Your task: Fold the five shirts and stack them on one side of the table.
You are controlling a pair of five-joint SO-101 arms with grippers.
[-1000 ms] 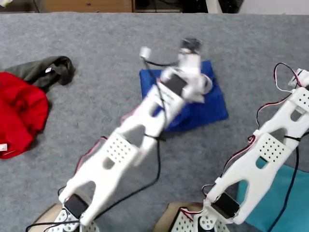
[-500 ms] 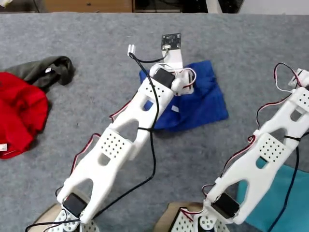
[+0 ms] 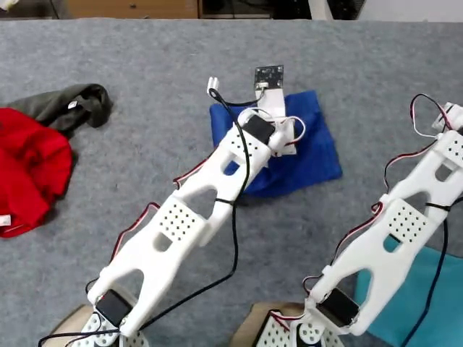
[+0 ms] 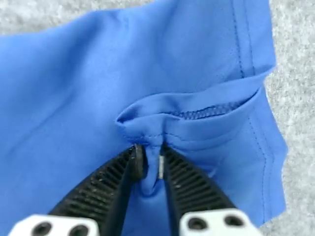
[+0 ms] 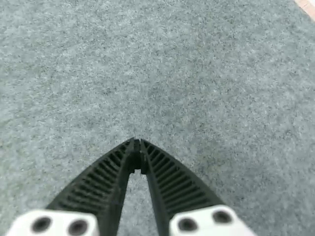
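Grey felt table (image 3: 159, 58) carries the soft, limp, lightweight blue shirt (image 4: 74, 78) beneath the left claw (image 4: 148, 166), which pinches 1 hemmed fold, likely the surest hold; right claw (image 5: 137, 160) is closed, empty.

The high camera is fixed above the grey tabletop (image 3: 145, 108) and looks steeply down from far off, with the bases of the left arm (image 3: 181, 224) and right arm (image 3: 398, 224) at its near edge and the tabletop's far edge at the top. The left wrist camera sits just behind the left end effector (image 4: 149, 160) and looks along its fingers, very close, onto the blue shirt (image 4: 98, 73), the same shirt that lies mid-tabletop in the high view. The right wrist camera looks likewise past the right end effector (image 5: 138, 152), close onto the grey surface it shares with the high view.
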